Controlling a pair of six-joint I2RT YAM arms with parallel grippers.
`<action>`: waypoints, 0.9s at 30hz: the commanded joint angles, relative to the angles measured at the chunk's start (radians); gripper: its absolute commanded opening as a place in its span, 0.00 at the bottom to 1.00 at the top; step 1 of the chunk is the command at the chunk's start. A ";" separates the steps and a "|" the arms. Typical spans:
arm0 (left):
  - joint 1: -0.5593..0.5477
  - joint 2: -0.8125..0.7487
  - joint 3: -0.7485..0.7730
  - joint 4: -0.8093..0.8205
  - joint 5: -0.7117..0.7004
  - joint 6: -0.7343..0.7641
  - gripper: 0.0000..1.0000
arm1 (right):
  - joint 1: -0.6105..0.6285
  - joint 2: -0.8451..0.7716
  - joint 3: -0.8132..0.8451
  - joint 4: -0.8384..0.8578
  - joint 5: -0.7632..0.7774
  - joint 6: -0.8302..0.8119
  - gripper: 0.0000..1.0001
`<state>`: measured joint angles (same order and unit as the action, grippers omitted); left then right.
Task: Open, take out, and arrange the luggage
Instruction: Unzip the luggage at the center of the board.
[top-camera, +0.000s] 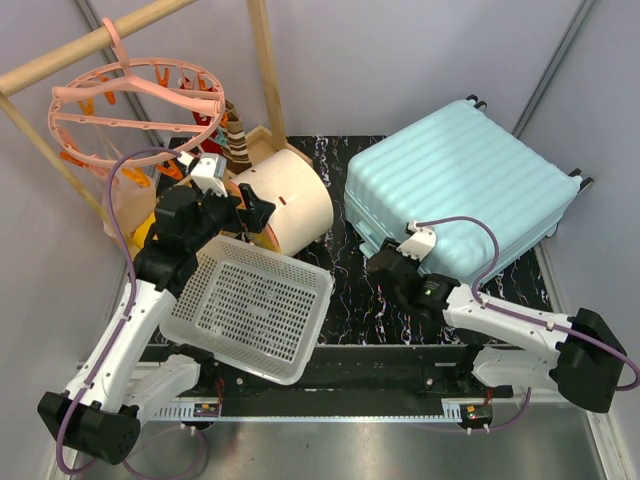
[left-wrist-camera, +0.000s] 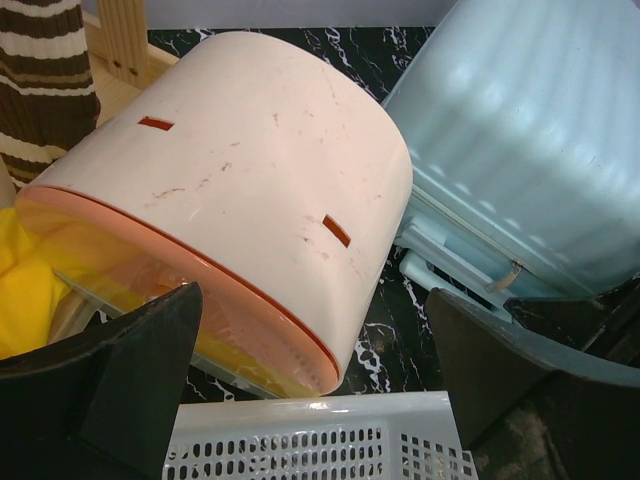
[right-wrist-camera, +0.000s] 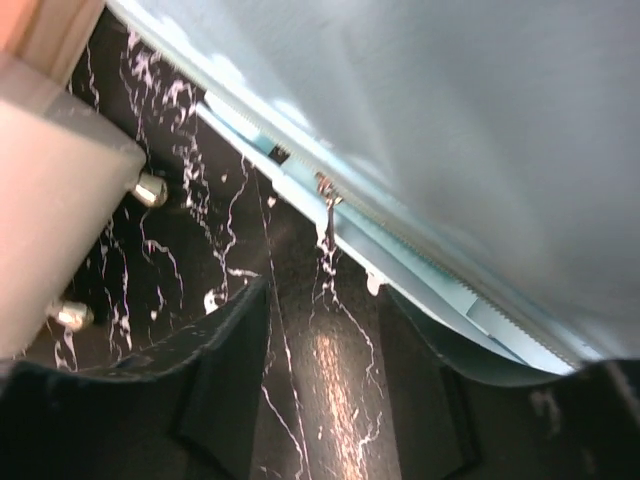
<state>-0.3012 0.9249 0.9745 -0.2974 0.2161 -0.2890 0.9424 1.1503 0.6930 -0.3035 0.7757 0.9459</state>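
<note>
The luggage (top-camera: 465, 190) lies closed and flat on the black marbled mat (top-camera: 350, 295). At the luggage's near-left edge the right gripper (top-camera: 385, 262) hangs low over the mat, jaws partly apart and holding nothing; the zip pull (right-wrist-camera: 325, 190) sits just beyond its fingertips. Just left of the luggage the cream-and-orange drawer box (top-camera: 290, 200) lies on its side, with the left gripper (top-camera: 255, 212) above it, spread wide and empty. Left of the luggage and nearer the arm bases, the white perforated basket (top-camera: 250, 305) sits tilted. A pink peg hanger (top-camera: 130, 105) hangs well left of the luggage.
</note>
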 joint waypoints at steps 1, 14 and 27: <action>0.005 -0.014 0.001 0.041 0.042 -0.007 0.99 | -0.017 0.032 -0.013 -0.019 0.169 0.129 0.54; 0.005 -0.020 -0.007 0.044 0.040 -0.006 0.99 | -0.017 0.213 0.049 -0.014 0.283 0.235 0.40; 0.005 -0.023 -0.013 0.041 0.026 0.001 0.99 | -0.017 0.288 0.091 0.000 0.344 0.261 0.03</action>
<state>-0.3004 0.9245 0.9638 -0.2974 0.2295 -0.2886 0.9463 1.3975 0.7719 -0.2806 1.0988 1.1450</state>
